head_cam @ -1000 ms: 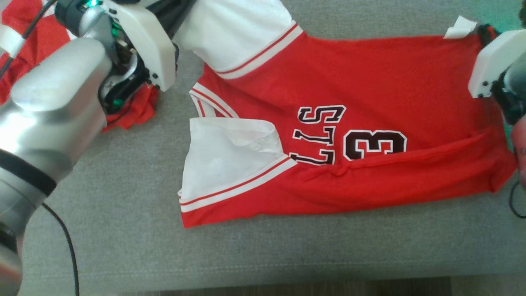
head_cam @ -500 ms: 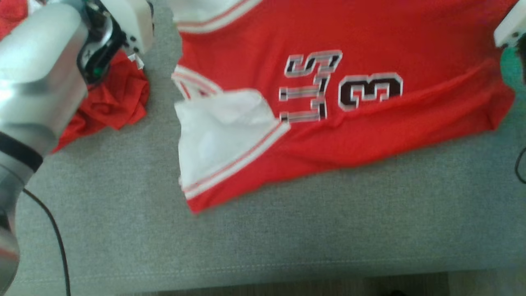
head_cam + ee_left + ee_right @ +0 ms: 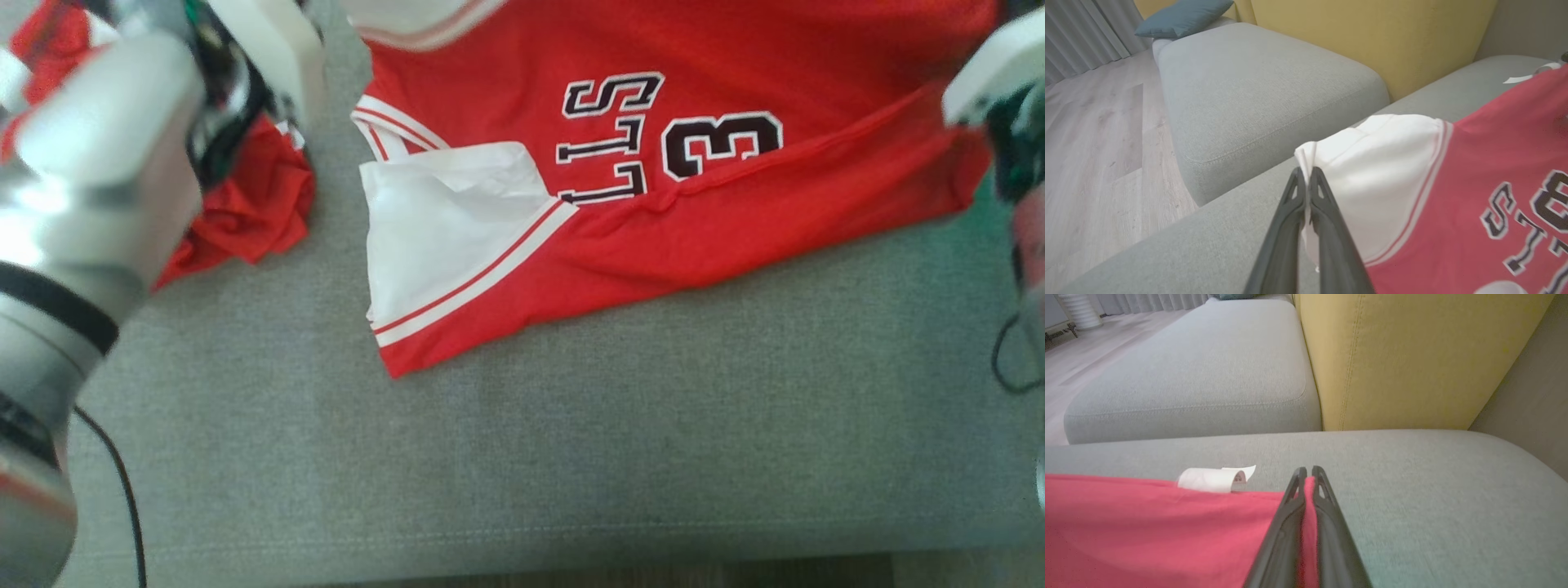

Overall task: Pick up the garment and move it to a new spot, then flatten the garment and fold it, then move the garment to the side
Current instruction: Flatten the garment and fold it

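The garment (image 3: 694, 212) is a red jersey with white sleeves and black lettering, spread across the grey sofa seat (image 3: 571, 457) and running off the top of the head view. My left gripper (image 3: 1306, 179) is shut on the edge of one white sleeve (image 3: 1384, 175). My right gripper (image 3: 1306, 477) is shut on the red hem corner (image 3: 1167, 526), beside a white label (image 3: 1214, 478). In the head view both wrists sit at the upper corners, fingers hidden.
Another crumpled red cloth (image 3: 245, 212) lies left of the jersey, under my left forearm (image 3: 90, 204). A yellow backrest (image 3: 1412, 355) rises behind the seat, with a second grey cushion (image 3: 1257, 85) and wooden floor (image 3: 1094, 134) beyond. A black cable (image 3: 122, 490) trails at lower left.
My grippers have moved the jersey, so it sits higher in frame. Its near edge now slants, with the lower fold pulled up toward the right. Both grippers stay shut on the cloth.
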Motion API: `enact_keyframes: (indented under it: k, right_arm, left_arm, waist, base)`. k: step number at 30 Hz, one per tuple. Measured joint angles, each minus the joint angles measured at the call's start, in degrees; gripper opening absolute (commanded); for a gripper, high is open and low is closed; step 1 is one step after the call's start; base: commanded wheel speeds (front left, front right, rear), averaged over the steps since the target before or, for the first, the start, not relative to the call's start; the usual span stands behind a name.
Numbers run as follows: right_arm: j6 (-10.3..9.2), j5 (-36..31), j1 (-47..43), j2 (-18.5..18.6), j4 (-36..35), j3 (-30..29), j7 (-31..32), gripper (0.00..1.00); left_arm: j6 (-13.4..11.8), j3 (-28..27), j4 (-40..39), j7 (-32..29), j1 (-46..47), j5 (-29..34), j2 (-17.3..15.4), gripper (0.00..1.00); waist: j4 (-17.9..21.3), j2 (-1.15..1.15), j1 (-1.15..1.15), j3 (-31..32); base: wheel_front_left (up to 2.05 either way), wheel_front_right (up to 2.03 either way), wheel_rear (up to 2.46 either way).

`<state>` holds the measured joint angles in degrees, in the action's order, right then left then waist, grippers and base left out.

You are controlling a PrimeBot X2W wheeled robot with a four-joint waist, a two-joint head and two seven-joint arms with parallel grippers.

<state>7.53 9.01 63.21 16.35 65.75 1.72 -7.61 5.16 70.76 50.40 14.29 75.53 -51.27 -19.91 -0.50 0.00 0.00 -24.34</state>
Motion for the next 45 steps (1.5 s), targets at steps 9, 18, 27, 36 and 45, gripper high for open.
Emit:
enact_keyframes:
  k: [9, 18, 27, 36, 45]
  right_arm:
    - [0.00, 4.61, -8.36, 1.15, 1.33, 4.68, 3.57, 0.00]
    - [0.00, 8.86, -16.77, 4.86, 0.13, 9.23, 10.05, 0.00]
    - [0.00, 11.74, -19.91, 7.02, -3.02, 12.95, 16.19, 0.00]
    - [0.00, 13.40, -22.19, 8.10, -6.59, 16.36, 21.25, 0.38]
    - [0.00, 13.10, -22.96, 8.28, -11.67, 15.08, 18.86, 1.00]
  left_arm:
    - [0.86, 1.38, -7.80, 0.01, -9.72, 2.30, -2.65, 0.00]
    - [-2.70, 3.47, -23.70, -3.47, -20.74, 2.86, -8.09, 0.00]
    - [-5.44, 4.68, -34.18, -11.33, -27.52, 5.81, -12.03, 0.00]
    - [-5.38, 4.67, -32.50, -14.29, -30.58, 7.91, -10.65, 0.00]
    - [-10.91, 2.47, -27.58, -11.23, -33.32, 8.70, -9.24, 1.00]
  waist:
    - [-0.95, 0.00, 0.00, 5.87]
    - [-2.26, 0.00, 0.00, 11.62]
    - [-2.67, 0.00, 0.00, 12.78]
    - [-1.70, 0.00, 0.00, 12.47]
    - [-0.66, 0.00, 0.00, 14.19]
  base:
    - [0.00, 0.00, 0.00]
    - [0.00, 0.00, 0.00]
    - [0.00, 0.00, 0.00]
    - [0.00, 0.00, 0.00]
    - [0.00, 0.00, 0.00]
